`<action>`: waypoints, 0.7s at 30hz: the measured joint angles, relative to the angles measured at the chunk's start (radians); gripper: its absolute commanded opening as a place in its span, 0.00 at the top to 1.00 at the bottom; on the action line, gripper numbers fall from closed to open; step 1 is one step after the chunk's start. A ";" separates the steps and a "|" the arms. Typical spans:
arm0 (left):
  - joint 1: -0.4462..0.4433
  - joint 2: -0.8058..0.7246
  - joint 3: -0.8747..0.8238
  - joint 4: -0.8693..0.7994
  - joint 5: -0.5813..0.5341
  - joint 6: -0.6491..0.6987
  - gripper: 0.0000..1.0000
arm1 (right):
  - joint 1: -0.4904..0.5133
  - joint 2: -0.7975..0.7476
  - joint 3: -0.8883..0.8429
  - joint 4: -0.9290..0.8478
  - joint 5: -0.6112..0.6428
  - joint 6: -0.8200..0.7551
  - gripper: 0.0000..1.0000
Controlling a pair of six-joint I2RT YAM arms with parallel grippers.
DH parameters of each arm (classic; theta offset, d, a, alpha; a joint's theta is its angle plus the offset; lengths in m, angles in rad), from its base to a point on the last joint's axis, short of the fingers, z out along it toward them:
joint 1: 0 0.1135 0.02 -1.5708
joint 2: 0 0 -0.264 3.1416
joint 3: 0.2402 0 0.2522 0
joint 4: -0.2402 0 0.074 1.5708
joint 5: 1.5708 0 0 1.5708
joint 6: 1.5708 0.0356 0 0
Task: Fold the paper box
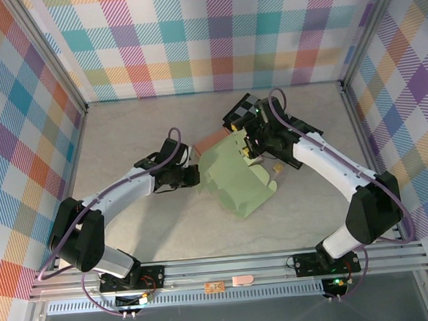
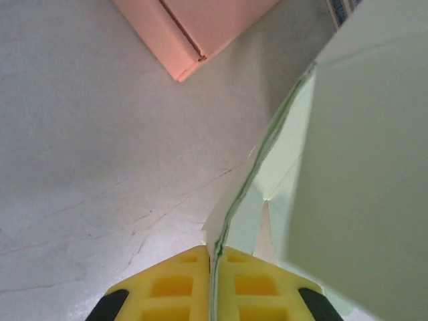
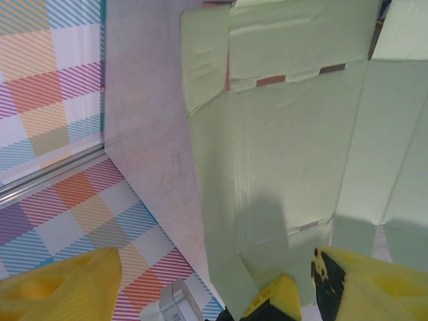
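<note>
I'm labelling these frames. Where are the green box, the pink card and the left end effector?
green box [image 1: 237, 181], top view, middle of its panel.
pink card [image 2: 221, 20], left wrist view, its flat face.
left end effector [image 2: 213, 259], left wrist view, between its fingertips.

A pale green paper box [image 1: 237, 177] was found near the middle of the grey table [image 1: 139, 136], partly folded. Its creased panels and flaps were left unjoined, and 1 panel at its left side was raised on edge.
</note>
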 measured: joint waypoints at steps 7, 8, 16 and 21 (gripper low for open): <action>-0.010 -0.010 0.006 -0.034 -0.021 0.002 1.00 | 0.030 0.039 0.024 -0.009 -0.002 0.021 0.31; -0.011 -0.010 0.008 -0.035 -0.022 0.002 1.00 | 0.043 0.060 0.038 -0.008 -0.002 0.024 0.32; -0.016 -0.010 0.018 -0.048 -0.033 0.010 1.00 | 0.097 0.215 0.108 0.016 -0.023 0.038 0.44; -0.016 -0.010 0.025 -0.057 -0.040 0.026 1.00 | 0.096 0.252 0.111 0.029 -0.037 0.040 0.51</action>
